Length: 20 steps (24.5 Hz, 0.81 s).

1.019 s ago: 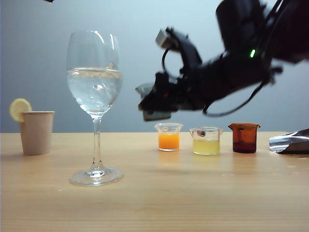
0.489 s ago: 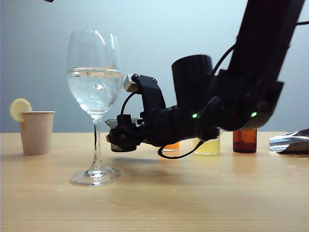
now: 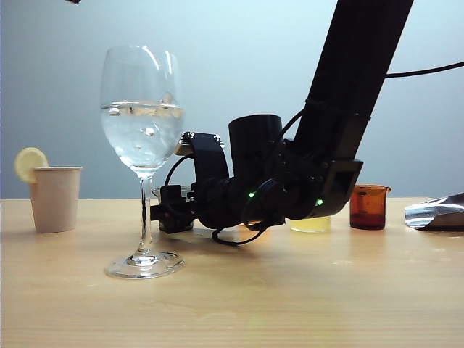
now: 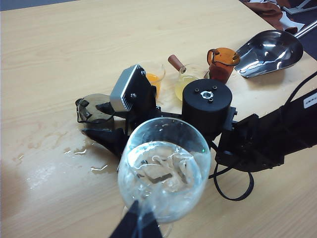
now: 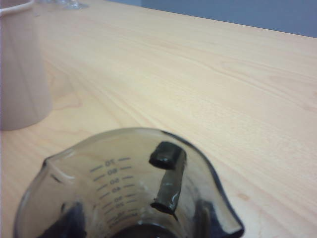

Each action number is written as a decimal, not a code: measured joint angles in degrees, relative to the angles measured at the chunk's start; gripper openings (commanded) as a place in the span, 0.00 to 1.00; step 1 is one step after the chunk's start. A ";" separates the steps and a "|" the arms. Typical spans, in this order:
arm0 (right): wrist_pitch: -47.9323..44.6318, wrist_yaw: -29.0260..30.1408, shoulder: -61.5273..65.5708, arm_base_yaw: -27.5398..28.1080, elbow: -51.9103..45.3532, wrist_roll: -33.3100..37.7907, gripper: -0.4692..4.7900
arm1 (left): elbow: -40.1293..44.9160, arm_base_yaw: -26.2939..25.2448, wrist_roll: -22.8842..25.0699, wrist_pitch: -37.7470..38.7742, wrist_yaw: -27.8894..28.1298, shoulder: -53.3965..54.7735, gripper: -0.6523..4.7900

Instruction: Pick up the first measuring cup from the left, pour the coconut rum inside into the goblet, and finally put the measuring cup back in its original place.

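The goblet (image 3: 142,123) stands left of centre, its bowl about half full of clear coconut rum (image 3: 142,138). My right gripper (image 3: 168,215) is down at table level just right of the stem, shut on the smoky-grey measuring cup (image 4: 93,110). From the right wrist the cup (image 5: 124,188) is upright and looks empty, with the gripper (image 5: 138,223) clamping its sides. Whether it rests on the table I cannot tell. My left gripper (image 4: 134,223) hovers above the goblet (image 4: 163,168), fingers together and holding nothing.
A tan paper cup (image 3: 55,197) with a lemon slice stands far left. An orange beaker (image 4: 153,78), a yellow beaker (image 3: 310,223), an amber beaker (image 3: 367,206) and a metal scoop (image 3: 435,212) line the right. Wet splashes (image 4: 74,148) lie by the cup.
The right arm has swung down and to the left with the measuring cup, from above the beakers to table level beside the goblet's stem. The goblet and left gripper have not moved.
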<state>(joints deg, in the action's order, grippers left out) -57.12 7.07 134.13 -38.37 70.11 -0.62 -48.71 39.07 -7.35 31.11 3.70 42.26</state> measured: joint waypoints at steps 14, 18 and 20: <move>-0.02 -4.96 0.66 -0.37 1.40 2.32 0.97 | 0.00 0.00 1.18 0.00 0.00 0.00 0.11; -0.24 -5.38 0.66 -0.74 1.40 3.72 0.96 | 0.00 0.00 1.27 0.00 0.00 0.00 0.11; -0.22 -3.87 0.66 -0.70 1.38 4.00 0.89 | 0.00 0.00 1.29 0.00 0.00 0.00 0.11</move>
<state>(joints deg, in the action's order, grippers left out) -57.34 3.20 134.78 -39.07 71.48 3.38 -48.71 39.07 -6.07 31.11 3.70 42.26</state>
